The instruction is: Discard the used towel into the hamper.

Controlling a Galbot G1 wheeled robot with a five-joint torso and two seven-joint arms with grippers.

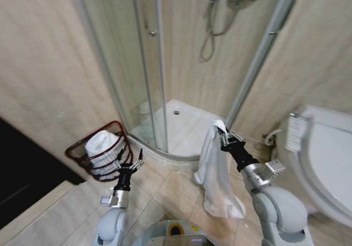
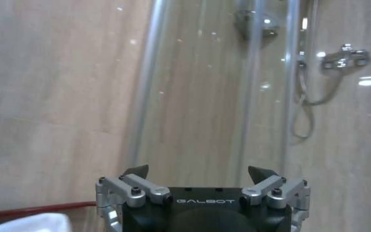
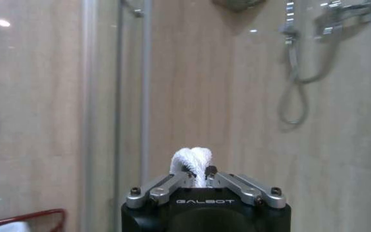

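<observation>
Towel picked up, not yet in hamper.
Right gripper [image 1: 224, 136] pinches the white towel [image 1: 213, 174], hanging well apart from hamper [image 1: 104, 151]; left gripper [image 1: 130, 161] idle, spread, beside it.

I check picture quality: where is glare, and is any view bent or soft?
Head view: wide-angle bend, shower frame curves. Left wrist view: bright glints on the glass, soft focus. Right wrist view: a ceiling-light spot on the wall; towel sharp.
</observation>
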